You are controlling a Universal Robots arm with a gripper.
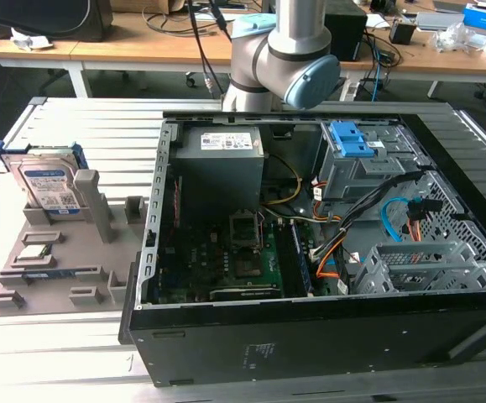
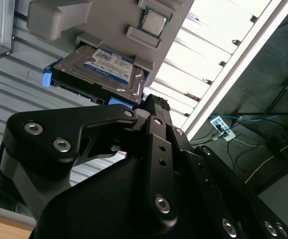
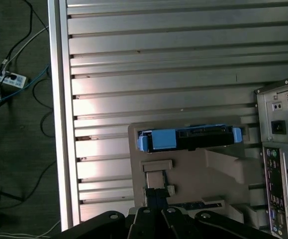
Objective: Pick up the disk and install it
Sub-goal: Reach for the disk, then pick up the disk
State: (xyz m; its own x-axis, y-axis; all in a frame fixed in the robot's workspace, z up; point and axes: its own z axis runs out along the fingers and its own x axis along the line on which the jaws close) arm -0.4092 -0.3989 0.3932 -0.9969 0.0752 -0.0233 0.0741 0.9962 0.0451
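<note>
Status: nothing done yet, by my read. Both the pick and the install are outstanding.

Exterior view: the disk stands on edge in the grey fixture tray at the exterior view's left, well apart from the open PC case. The grey drive bay with blue latches has no disk in it that I can see. The arm rises behind the case, elbow joint over its rear edge.

Second wrist view: the gripper is near the disk but apart from it. The disk sits in its slot, label facing sideways.

First wrist view: camera looks straight down on the slatted table and the tray. The gripper points down over the tray, beside the disk and not touching it. Jaws look closed together with nothing between them.
</note>
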